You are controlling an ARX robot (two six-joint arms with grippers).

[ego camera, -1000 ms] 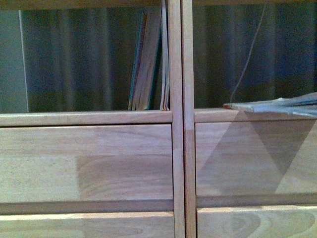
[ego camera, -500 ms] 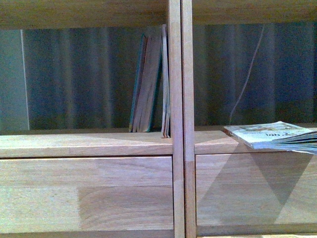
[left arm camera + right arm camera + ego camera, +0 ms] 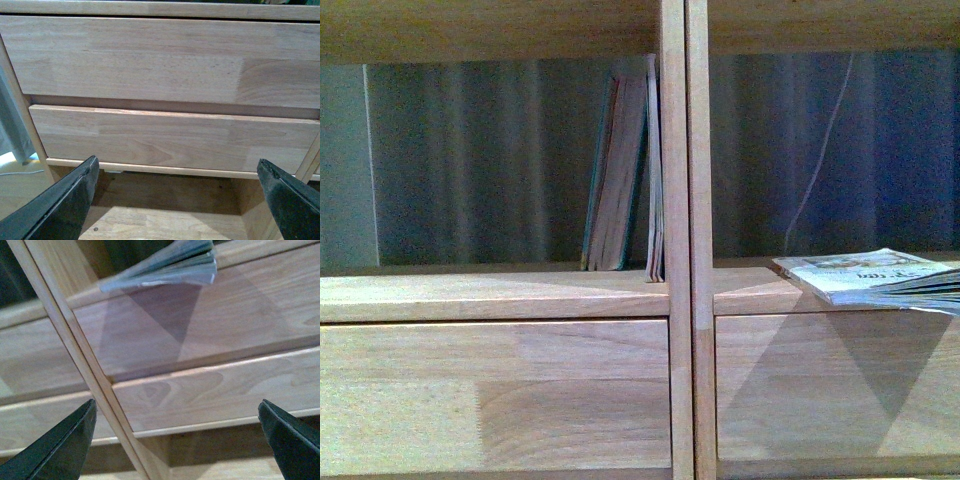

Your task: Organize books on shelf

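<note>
In the front view the light-wood shelf (image 3: 676,300) fills the frame. Several thin teal and tan books (image 3: 618,170) stand leaning in the left compartment, against the centre post. A flat pile of books (image 3: 870,275) lies on the right compartment's ledge, its corner overhanging the front edge. Neither gripper shows in the front view. My left gripper (image 3: 177,172) is open, low before the drawer fronts (image 3: 165,65), holding nothing. My right gripper (image 3: 177,415) is open and empty, below the overhanging flat pile of books (image 3: 165,267).
Plank-fronted drawers (image 3: 495,395) sit under both compartments. A thin pale cord (image 3: 820,140) hangs behind the right compartment. Under the lowest drawer the left wrist view shows wooden floor (image 3: 165,225) and a leg of the unit (image 3: 22,115).
The front view has risen a little further: the ledge and drawers sit lower in frame than a second ago, and the top of the flat pile's cover still shows. The books have not moved.
</note>
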